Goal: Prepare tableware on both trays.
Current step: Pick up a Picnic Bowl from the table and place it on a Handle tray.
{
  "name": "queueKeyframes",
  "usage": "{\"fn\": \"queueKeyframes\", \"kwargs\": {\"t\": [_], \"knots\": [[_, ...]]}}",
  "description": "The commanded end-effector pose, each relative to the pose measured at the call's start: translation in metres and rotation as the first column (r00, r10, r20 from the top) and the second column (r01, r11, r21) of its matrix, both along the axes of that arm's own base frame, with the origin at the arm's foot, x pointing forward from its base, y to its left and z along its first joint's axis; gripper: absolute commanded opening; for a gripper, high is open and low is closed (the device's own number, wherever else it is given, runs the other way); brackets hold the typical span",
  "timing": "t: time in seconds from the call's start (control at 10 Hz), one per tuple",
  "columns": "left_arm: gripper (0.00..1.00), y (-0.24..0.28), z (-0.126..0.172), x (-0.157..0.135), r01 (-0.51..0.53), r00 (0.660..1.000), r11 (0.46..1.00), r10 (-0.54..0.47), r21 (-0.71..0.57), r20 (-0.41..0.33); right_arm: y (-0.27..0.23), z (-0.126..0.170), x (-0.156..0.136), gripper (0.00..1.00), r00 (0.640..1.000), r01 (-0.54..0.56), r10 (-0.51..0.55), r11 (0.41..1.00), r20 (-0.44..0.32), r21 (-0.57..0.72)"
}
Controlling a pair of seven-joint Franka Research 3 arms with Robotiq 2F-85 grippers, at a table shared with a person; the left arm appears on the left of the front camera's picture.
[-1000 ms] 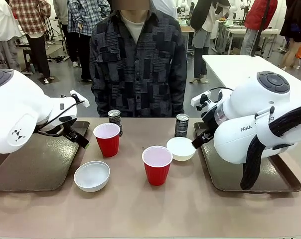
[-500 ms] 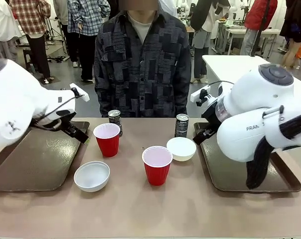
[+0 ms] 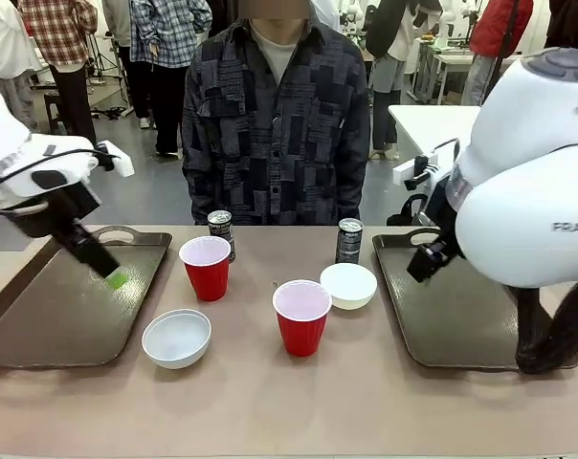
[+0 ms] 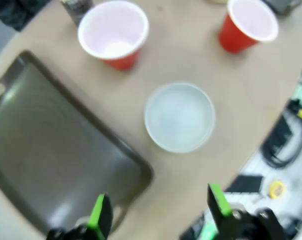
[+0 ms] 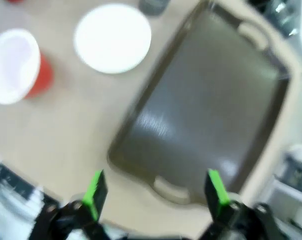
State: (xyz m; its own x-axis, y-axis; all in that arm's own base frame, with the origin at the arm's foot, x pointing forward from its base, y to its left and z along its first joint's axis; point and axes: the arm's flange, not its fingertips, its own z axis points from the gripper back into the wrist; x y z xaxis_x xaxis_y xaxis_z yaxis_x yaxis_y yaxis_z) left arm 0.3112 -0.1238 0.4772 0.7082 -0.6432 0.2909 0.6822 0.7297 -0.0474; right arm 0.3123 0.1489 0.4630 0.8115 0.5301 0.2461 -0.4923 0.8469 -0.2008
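Front view. Two trays lie flat on the worktop (image 3: 270,402), one at each side, each with its long axis running from the robot's side toward the person and a handle cut-out at the far end. Between the left tray (image 3: 50,325) and the right tray (image 3: 452,325) stand the tableware, all upright with the open sides up. The far cup (image 3: 206,270) is just in front of the left can (image 3: 221,228). The near cup (image 3: 301,320) stands mid-worktop. The near bowl (image 3: 177,338) sits just beside the left tray's rim. The far bowl (image 3: 348,285) sits below the right can (image 3: 349,239).

The left gripper (image 3: 105,270) hangs above the left tray. In the left wrist view its fingers (image 4: 100,216) are spread wide, with the tray's corner between them and the near bowl beyond the tips.

The right gripper (image 5: 155,192), seen in the right wrist view, also has its fingers (image 5: 215,190) spread, and the right tray's handle end lies between them. The far bowl lies well beyond them.
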Motion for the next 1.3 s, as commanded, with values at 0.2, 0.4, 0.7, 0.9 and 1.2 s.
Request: {"fn": "queueKeyframes", "kwargs": {"t": [0.2, 0.4, 0.7, 0.9, 1.2], "knots": [[1.00, 0.007, -0.001, -0.010, -0.003, 0.998, 1.000, 0.004, 0.019, -0.061, -0.001, 0.004, -0.017, 1.00, 0.998, 0.025, -0.025, 1.000, -0.066, -0.001], [1.00, 0.007, -0.001, -0.010, -0.003, 0.998, 1.000, 0.004, 0.019, -0.061, -0.003, 0.012, -0.031, 1.00, 0.996, 0.043, -0.044, 0.999, -0.079, -0.013], [1.00, 0.061, -0.010, 0.006, -0.096, 0.984, 0.939, 0.039, -0.331, -0.174, -0.095, -0.023, 0.033, 1.00, 0.951, 0.179, 0.002, 0.812, -0.309, 0.556], [1.00, 0.102, -0.019, 0.011, -0.178, 0.970, 0.838, 0.060, -0.516, -0.236, -0.183, -0.046, 0.034, 1.00, 0.932, 0.325, -0.050, 0.554, -0.359, 0.766], [1.00, 0.185, -0.032, 0.013, -0.357, 0.927, 0.712, 0.187, -0.605, -0.326, -0.270, -0.057, -0.002, 1.00, 0.904, 0.426, -0.149, 0.331, -0.400, 0.842]]}}
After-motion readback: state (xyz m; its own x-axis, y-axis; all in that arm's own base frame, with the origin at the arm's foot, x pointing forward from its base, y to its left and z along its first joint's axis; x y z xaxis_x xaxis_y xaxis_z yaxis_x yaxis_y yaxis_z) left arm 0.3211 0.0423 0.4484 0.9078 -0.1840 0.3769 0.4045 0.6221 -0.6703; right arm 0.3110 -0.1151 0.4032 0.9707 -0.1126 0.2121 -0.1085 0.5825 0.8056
